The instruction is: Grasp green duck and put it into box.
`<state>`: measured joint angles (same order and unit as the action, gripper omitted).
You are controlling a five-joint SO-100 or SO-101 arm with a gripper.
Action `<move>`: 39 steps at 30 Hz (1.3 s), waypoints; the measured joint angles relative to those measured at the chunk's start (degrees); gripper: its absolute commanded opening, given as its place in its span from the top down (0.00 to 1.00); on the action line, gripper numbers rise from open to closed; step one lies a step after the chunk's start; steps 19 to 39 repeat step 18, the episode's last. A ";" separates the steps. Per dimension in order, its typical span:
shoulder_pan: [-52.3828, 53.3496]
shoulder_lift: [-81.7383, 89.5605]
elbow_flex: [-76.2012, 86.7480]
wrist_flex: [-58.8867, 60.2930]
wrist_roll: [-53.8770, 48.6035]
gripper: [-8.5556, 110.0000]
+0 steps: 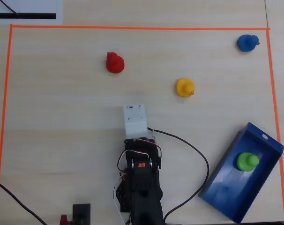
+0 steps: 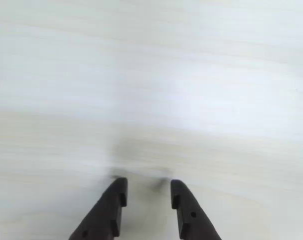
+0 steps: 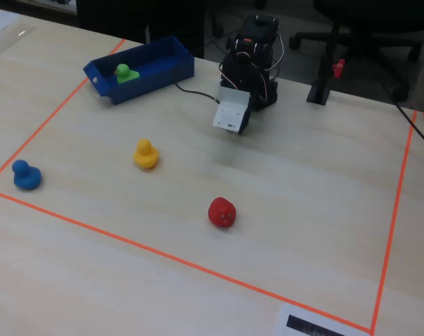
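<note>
Green duck (image 1: 247,161) sitting upright inside the box (image 1: 223,196), toward the end nearest the white rim mark, at the lower right of the overhead view; seen again in the fixed view (image 3: 124,71) at the far left, within the blue walls (image 3: 149,72). Box lying at an angle just inside the orange tape border (image 1: 6,93), on the pale wooden table (image 1: 62,131).

Well apart from the box, gripper (image 2: 148,192) folded back over bare table near the arm's base, dark fingers (image 2: 113,205) spread slightly with an empty gap between them, pinching nothing. White wrist block (image 1: 135,120) pointing toward the middle of the table in the overhead view, black arm (image 1: 141,183) and its cable (image 1: 198,154) behind it.

Scattered across the taped area in the overhead view: yellow duck (image 1: 184,87) near the centre, red toy (image 1: 115,62) to its upper left, blue duck (image 1: 247,42) in the top right corner.
</note>
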<state>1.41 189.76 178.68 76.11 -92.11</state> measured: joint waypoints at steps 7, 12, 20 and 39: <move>0.35 0.00 0.00 0.00 0.00 0.84; 0.35 0.00 0.00 0.00 0.00 0.84; 0.35 0.00 0.00 0.00 0.00 0.84; 0.35 0.00 0.00 0.00 0.00 0.84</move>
